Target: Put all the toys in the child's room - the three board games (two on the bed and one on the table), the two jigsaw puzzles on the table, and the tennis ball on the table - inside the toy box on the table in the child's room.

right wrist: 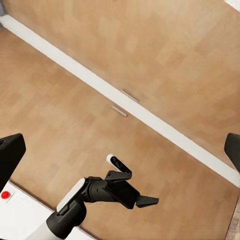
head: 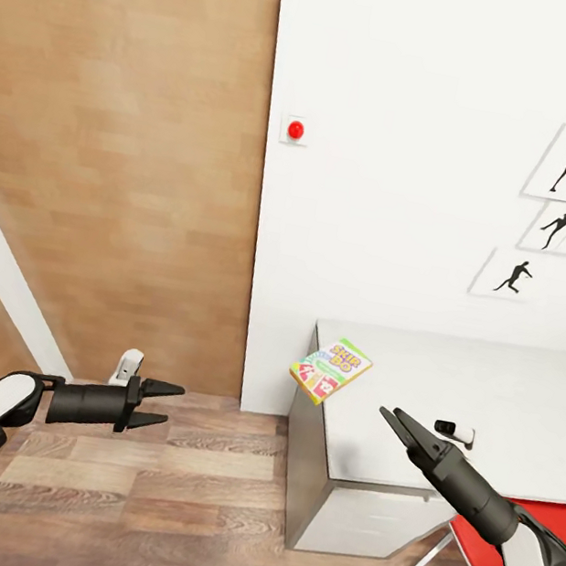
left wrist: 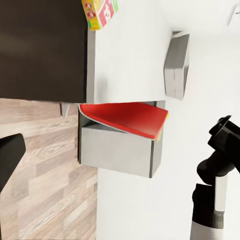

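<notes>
**Two empty claws raised near a desk corner with a card game box**

Seen from the head camera, left to right. At far left, a tall wooden door (head: 111, 151) with a white frame strip crossing its lower part. Low in front of it, the left claw (head: 167, 406), black, pointing right, fingers spread a little apart, holding nothing, hanging over the wood-plank floor (head: 143, 500). Next, a white wall (head: 416, 158) with a small white plate carrying a round red button (head: 295, 129). Below that, the near corner of the table (head: 504, 396), pale grey top on a light base. At the table's far left corner, a board game (head: 332, 370), a flat box printed white, green and red, readable title "SKIP BO", lying tilted with one end jutting past the table edge. Right of it, the right claw (head: 399, 426), black, pointing up and left, raised over the table's front edge, apart from the box; fingers spread apart with nothing between them, though exact gap hard to judge from this angle. Under the table at lower right, a red chair seat (head: 495, 553). High on the wall at far right, a cluster of white pictures (head: 563, 221) with black silhouettes of athletes.

In the left wrist camera, the same box (left wrist: 100, 12) at the table edge and the red seat (left wrist: 130, 119). In the right wrist camera, two dark fingertips (right wrist: 10, 160) at opposite edges, well apart, nothing held.
</notes>
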Controlling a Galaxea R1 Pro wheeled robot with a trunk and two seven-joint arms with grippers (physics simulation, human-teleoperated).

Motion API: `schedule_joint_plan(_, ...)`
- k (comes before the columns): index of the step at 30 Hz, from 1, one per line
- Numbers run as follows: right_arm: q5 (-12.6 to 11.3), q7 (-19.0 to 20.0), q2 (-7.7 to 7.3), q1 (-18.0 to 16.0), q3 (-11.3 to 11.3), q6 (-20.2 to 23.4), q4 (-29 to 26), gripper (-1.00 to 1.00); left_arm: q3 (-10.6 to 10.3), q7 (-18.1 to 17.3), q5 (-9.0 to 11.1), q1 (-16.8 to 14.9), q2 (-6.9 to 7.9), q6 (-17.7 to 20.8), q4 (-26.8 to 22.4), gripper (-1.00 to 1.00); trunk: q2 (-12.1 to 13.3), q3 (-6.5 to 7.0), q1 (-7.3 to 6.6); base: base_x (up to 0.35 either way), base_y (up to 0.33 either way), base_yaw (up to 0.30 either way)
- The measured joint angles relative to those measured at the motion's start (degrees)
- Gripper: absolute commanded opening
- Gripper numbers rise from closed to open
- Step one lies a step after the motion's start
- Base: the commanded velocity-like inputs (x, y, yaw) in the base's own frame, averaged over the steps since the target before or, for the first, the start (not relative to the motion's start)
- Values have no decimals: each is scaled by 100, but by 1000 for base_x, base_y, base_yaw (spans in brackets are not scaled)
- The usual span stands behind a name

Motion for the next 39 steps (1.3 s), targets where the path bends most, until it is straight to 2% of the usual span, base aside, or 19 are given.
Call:
schedule_joint_plan(15,29,2,29,5,0,-10,5,100,178,0,-22,0,3,3,16,100,1,122,0,122,-3,0)
schedule_joint_plan(30,51,-54,37,3,6,-10,4,100,190,1,-71,0,-1,6,21,100,1,132,2,31,-134,0)
schedule_joint_plan(39,53,-48,37,5,15,-11,14,100,189,2,-101,0,-2,6,20,100,1,132,2,3,-34,0)
